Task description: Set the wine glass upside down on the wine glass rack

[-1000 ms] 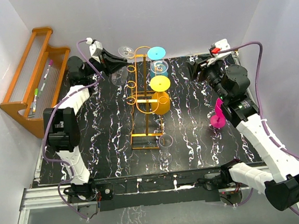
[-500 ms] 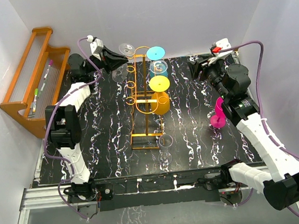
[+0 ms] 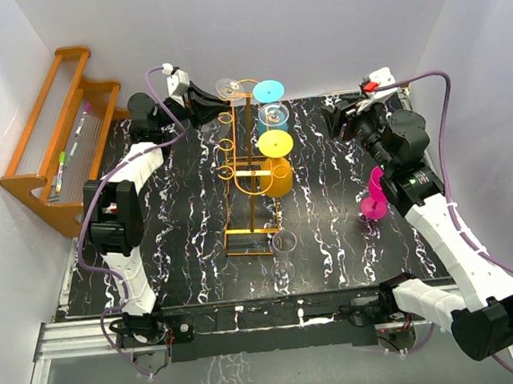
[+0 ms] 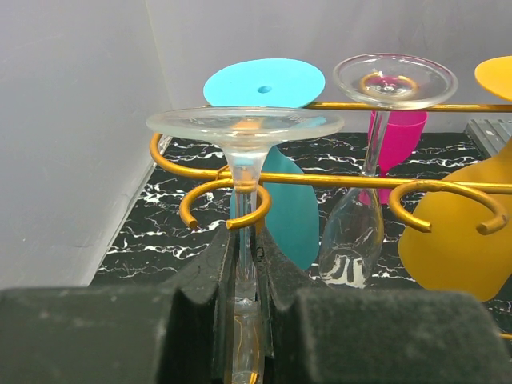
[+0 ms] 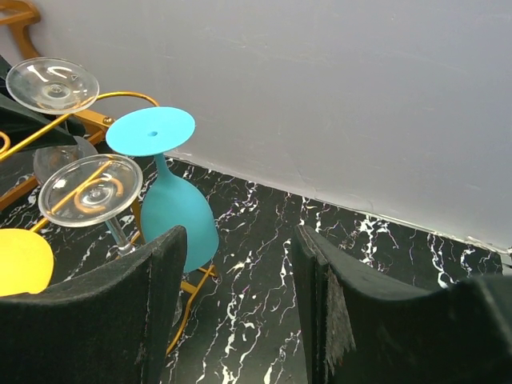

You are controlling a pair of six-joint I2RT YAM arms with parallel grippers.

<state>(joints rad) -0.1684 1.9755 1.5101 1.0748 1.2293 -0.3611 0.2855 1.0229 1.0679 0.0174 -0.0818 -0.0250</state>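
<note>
Your left gripper [image 4: 246, 268] is clamped on the stem of the clear inverted wine glass [image 4: 244, 126], foot up, stem right at an end curled hook of the tall golden-orange wire rack [image 4: 344, 182], while your right gripper [image 5: 238, 240] hangs with fingers apart, empty, near the hung opaque teal glass [image 5: 172, 212].

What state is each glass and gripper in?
Held glass: inverted, stem at rack hook.
Second clear glass: hanging inverted.
Teal glass: hanging inverted.
Yellow glass: hanging inverted.
Pink glass: on table.
Third clear glass: on table.
Left gripper: shut on held glass.
Right gripper: open, empty.
</note>
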